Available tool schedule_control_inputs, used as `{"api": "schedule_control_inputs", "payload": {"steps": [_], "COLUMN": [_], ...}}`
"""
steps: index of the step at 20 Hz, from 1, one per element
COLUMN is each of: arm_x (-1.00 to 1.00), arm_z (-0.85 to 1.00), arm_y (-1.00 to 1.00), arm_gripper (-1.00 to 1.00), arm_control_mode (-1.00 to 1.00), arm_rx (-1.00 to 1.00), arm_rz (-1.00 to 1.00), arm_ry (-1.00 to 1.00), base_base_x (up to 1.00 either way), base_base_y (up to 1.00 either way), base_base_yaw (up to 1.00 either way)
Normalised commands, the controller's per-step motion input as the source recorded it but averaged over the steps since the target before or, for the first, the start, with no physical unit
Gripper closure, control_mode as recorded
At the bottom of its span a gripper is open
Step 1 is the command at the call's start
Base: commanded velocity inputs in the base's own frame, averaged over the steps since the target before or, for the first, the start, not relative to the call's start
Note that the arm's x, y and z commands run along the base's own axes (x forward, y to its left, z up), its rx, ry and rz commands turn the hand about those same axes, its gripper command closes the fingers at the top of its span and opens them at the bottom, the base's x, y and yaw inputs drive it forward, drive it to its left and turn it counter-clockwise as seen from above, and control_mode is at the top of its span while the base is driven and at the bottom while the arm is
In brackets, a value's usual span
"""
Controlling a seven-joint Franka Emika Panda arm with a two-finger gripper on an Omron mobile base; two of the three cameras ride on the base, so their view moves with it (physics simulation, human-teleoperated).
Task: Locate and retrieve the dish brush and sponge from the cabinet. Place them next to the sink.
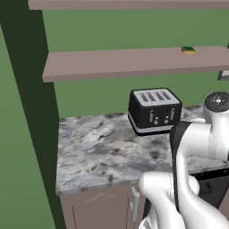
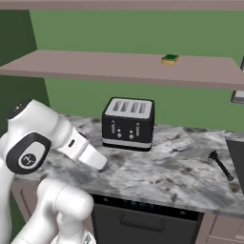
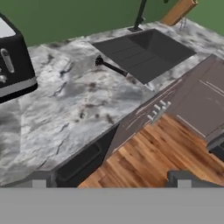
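Dish brush (image 2: 220, 165) already lies on the marble desk (image 1: 103, 147) just beside the sink (image 3: 144, 52), where it belongs; sponge (image 2: 170, 59) sits alone on the cabinet (image 2: 119, 66) shelf above the toaster (image 2: 128, 123), likely next; tool (image 3: 111, 181) jaws wide, holding nothing.

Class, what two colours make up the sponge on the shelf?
Green over yellow: the sponge shows best in the right base view.
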Motion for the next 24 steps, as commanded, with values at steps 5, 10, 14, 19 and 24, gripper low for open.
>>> {"api": "schedule_control_inputs", "payload": {"steps": [5, 10, 14, 19, 24], "arm_x": [-0.04, -0.01, 0.0, 0.0, 0.04], "arm_z": [0.09, 0.45, 0.45, 0.36, 0.25], "arm_y": [-0.07, 0.13, 0.33, 0.25, 0.0], "arm_gripper": [-1.0, -1.0, -1.0, -1.0, -1.0], "arm_control_mode": [-1.0, -1.0, -1.0, -1.0, -1.0], "arm_rx": [0.14, 0.05, -0.1, -0.12, 0.0], "arm_rz": [0.04, 0.12, 0.1, 0.06, 0.15], "arm_ry": [-0.08, -0.11, -0.1, -0.13, -0.09], "base_base_x": [0.0, 0.0, 0.0, 0.0, 0.0], "base_base_y": [0.0, 0.0, 0.0, 0.0, 0.0], "base_base_yaw": [0.0, 0.0, 0.0, 0.0, 0.0]}}
